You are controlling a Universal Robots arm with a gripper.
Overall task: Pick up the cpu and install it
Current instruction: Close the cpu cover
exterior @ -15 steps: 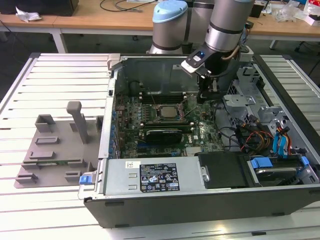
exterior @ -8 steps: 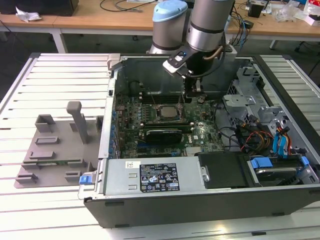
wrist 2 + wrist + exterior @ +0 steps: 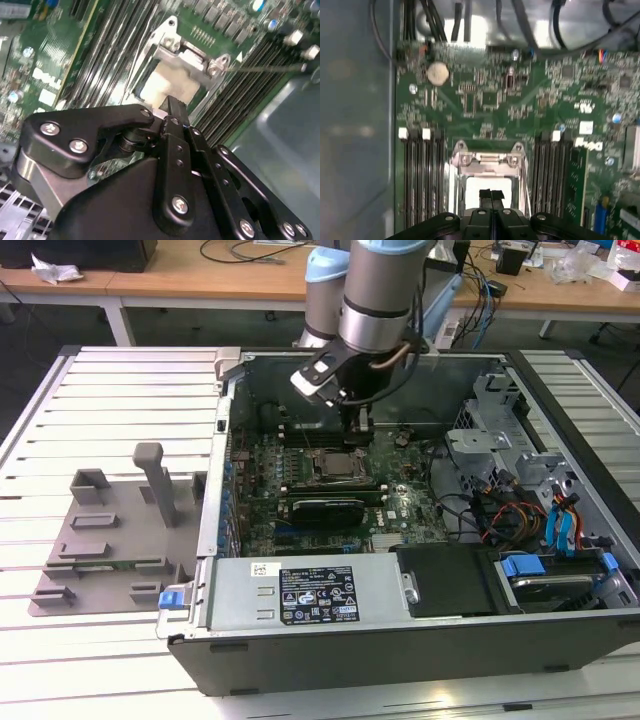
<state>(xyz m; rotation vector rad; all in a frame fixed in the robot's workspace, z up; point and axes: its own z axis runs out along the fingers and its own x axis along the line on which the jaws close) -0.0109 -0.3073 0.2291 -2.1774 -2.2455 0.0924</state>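
Note:
The cpu [image 3: 336,464] lies flat in the metal-framed socket on the green motherboard inside the open computer case [image 3: 300,680]. Its silvery-white top shows through the frame's opening in both wrist views [image 3: 166,86] [image 3: 487,186]. My gripper [image 3: 359,432] hangs just above the socket, a little toward its far side. The two black fingers are pressed together with nothing between them [image 3: 172,111] [image 3: 490,196], and their tips stand over the cpu's edge. I cannot tell whether they touch it.
Rows of memory slots [image 3: 422,175] flank the socket. A black card [image 3: 325,508] lies just in front of it. Cables and drive bays [image 3: 520,500] fill the case's right part. A grey fixture plate with upright posts [image 3: 110,530] sits on the slatted table at the exterior view's left.

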